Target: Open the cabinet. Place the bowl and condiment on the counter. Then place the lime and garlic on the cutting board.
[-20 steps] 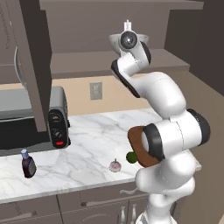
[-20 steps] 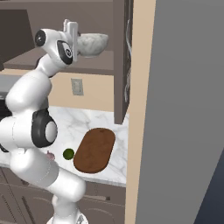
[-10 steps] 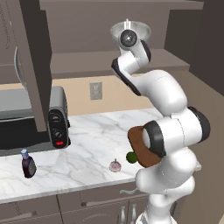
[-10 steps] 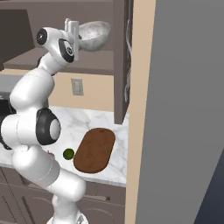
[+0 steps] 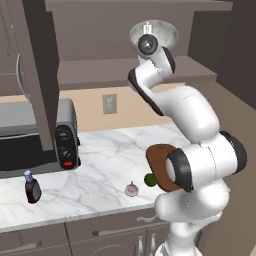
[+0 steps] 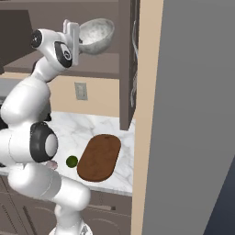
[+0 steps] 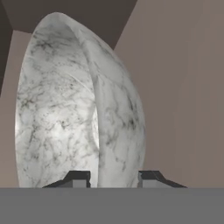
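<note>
Two dark finger tips (image 7: 78, 178) of the pincer (image 7: 114, 179) stood on either side of the rim of the bowl (image 7: 78, 109) in the hand view, one inside the bowl and one against its outer wall — the pincer was clenched on that rim. The bowl appeared on its edge in this view, with the speckled hollow facing left.

In the right base view the bowl (image 6: 95, 36) was high up inside the open cabinet (image 6: 128, 64), above the shelf (image 6: 98, 69) and tilted, its hollow turned partly toward the arm. The pincer (image 6: 77, 37) met the bowl at the side nearest to the arm. I could not tell whether the bowl touched the shelf. In the left base view the bowl (image 5: 167, 34) showed behind the white wrist, also up at the cabinet.

Below, on the counter (image 5: 100, 160), the small dark bottle (image 5: 32, 187) with the blue cap stood upright near the front edge, in front of the toaster oven (image 5: 35, 132). The garlic (image 5: 131, 189) lay near the front edge too, and the lime (image 5: 149, 179) lay just beside it, close to the end of the cutting board (image 5: 157, 157). In the right base view the lime (image 6: 71, 161) lay on the marble just beside the cutting board (image 6: 99, 157) — not on it.
</note>
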Controlling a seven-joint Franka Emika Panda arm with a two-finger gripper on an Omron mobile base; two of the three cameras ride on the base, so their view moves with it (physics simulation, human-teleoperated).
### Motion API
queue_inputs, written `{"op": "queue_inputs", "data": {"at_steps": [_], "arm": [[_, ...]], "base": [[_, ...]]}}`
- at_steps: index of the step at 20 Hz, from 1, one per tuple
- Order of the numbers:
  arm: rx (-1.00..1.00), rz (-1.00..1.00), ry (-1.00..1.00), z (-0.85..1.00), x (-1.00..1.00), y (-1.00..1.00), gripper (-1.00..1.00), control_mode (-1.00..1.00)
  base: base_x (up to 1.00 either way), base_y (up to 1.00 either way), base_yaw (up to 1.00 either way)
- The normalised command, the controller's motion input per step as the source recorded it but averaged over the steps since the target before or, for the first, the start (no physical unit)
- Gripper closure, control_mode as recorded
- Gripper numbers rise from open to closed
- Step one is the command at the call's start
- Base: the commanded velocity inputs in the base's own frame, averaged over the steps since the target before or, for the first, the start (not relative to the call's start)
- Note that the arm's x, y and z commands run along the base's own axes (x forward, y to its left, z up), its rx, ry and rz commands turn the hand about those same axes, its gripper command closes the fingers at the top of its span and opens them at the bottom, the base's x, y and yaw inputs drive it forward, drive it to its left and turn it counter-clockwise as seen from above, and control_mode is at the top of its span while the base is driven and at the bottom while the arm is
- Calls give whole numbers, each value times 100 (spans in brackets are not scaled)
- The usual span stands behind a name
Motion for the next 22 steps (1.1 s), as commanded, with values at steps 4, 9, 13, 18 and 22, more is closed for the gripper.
{"op": "queue_inputs", "data": {"at_steps": [4, 9, 13, 18, 22], "arm": [[1, -3, 0, 14, -83, 0, 100, -100], [5, -3, 0, 39, -90, 0, 100, -100], [4, -2, 0, 39, -92, 8, 100, -100], [1, -1, 0, 13, -86, 21, 100, -100], [0, 0, 9, -5, -59, 31, 100, -100]], "base": [[0, 0, 0], [0, 0, 0], [0, 0, 0], [0, 0, 0], [0, 0, 0]]}}
